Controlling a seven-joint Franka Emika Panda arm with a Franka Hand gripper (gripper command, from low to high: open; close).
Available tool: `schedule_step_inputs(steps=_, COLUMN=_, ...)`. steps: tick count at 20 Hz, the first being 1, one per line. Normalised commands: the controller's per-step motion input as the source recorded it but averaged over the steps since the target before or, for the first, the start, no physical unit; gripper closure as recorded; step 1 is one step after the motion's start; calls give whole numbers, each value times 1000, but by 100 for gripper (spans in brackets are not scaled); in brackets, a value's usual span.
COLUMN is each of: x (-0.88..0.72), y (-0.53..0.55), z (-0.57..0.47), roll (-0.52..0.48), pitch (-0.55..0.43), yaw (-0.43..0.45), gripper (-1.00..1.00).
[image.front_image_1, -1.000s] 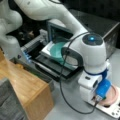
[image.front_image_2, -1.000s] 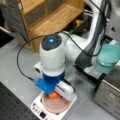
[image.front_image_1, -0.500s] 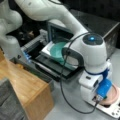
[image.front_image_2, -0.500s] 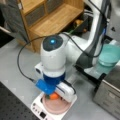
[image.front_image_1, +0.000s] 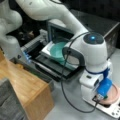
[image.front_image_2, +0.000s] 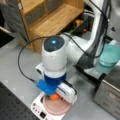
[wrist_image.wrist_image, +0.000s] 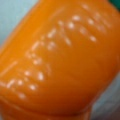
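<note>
Surface (image.front_image_2: 15, 75) first, grey, with our wooden shelf (image.front_image_2: 50, 22) on it and an oven with a teal bowl (image.front_image_1: 58, 50) on its open door. Smaller: a pink plate (image.front_image_2: 56, 107) on a white scale (image.front_image_2: 37, 106). Our tool (image.front_image_2: 55, 96) sits low over that plate, right at an orange object (wrist_image.wrist_image: 60, 62) filling the wrist view. Can't tell how wide the tool is spread or whether it grips.
</note>
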Motion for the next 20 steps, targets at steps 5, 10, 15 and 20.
schedule_step_inputs(steps=5, x=-108, y=59, z=-64, roll=-335, pitch=-68, yaw=48, gripper=100)
schedule_step_inputs(steps=10, x=-101, y=63, z=-46, roll=-307, pitch=-66, yaw=49, gripper=100)
schedule_step_inputs(steps=15, x=-87, y=63, z=-52, roll=-302, pitch=-69, yaw=48, gripper=100)
schedule_step_inputs(steps=20, x=-89, y=55, z=-9, roll=-297, pitch=-61, yaw=54, gripper=100)
